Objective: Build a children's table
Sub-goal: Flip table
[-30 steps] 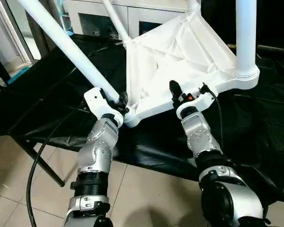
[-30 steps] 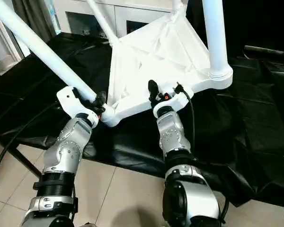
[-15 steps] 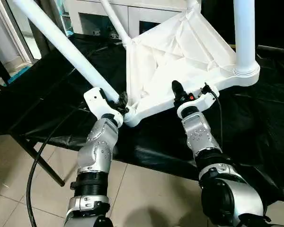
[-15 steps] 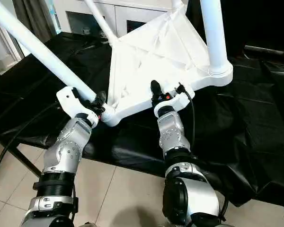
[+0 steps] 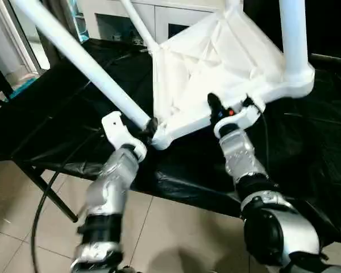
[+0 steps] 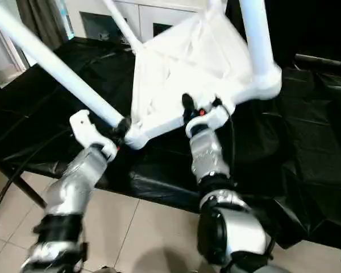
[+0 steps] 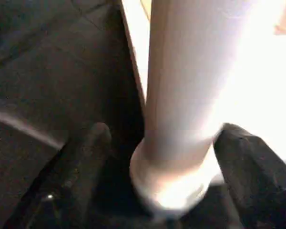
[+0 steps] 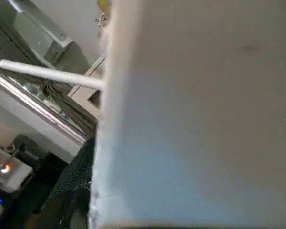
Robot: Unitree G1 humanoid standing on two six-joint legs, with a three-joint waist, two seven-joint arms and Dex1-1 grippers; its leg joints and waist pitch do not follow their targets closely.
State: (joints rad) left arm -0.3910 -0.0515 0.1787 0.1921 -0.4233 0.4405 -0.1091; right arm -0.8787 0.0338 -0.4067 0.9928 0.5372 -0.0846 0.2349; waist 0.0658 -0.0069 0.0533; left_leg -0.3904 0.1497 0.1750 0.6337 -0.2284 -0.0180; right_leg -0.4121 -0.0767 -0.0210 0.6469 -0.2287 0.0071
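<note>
The children's table top (image 5: 216, 68), a white moulded plastic slab with raised ribs crossing its underside, is lying upside down and tilted on a table draped in wrinkled, glossy black sheeting (image 5: 307, 142). Smooth white tapered tube legs are standing out of its round corner sockets: one leg (image 5: 85, 62) is slanting away toward 10 o'clock from the near corner, another leg (image 5: 292, 34) is rising toward 12 o'clock from the right corner socket.

The left claw (image 7: 157, 143) is sitting at the base of the slanting leg, its two black fingers (image 7: 86, 157) spread wide on either side of the tube's flared collar, with visible gaps, gripping nothing. The right claw (image 5: 216, 111) is at the top's near rim at about 6 o'clock, nearly closed around the thick rim; whether it is actually pinching the rim cannot be told.

A white cabinet (image 5: 159, 14) is standing behind, at 12 o'clock.
</note>
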